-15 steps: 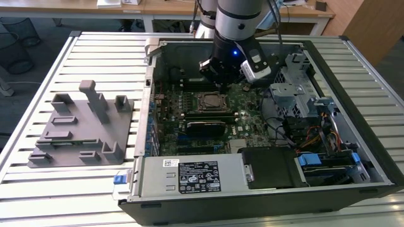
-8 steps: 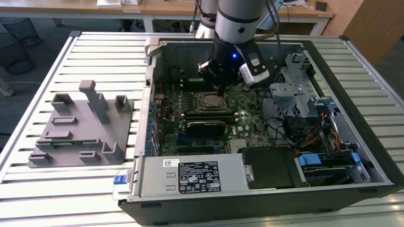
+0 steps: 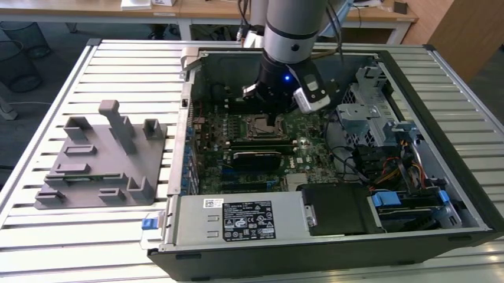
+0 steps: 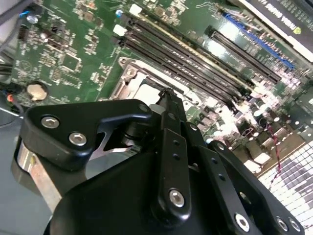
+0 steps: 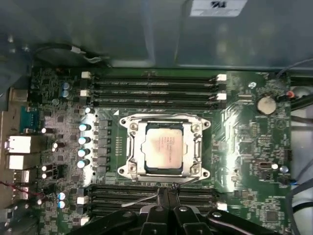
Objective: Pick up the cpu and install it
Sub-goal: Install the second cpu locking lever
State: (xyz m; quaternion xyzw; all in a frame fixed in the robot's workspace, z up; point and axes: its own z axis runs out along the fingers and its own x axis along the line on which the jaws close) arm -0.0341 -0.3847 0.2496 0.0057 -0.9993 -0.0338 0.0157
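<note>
Inside the open computer case (image 3: 464,200), on the green motherboard (image 5: 244,147), the cpu (image 5: 164,149) already lies flat in its socket (image 5: 128,147), framed by the metal retention bracket, with memory slots (image 5: 151,88) running along two opposite sides of it. The gripper (image 5: 167,192) hangs just beside the socket's edge, over the nearer bank of slots; its fingers appear pressed together with nothing between them, so it reads as closed and empty. In the exterior view the arm (image 3: 293,29) reaches straight down into the case, and a grey plastic fixture (image 3: 102,159) sits on the slatted tabletop (image 3: 63,247) well apart, towards the exterior view's left. As a judgement, the chip is light, rigid and thin, with a smooth metal lid that offers little friction; its underside contacts and the socket pins would be delicate, so it is best held by two opposite edges and kept level. The second wrist view is mostly blocked by the gripper's own black linkage (image 4: 171,161), leaving just a corner of the socket frame visible. Whether the chip is fully seated, or the retention frame latched, cannot be made out.
</note>
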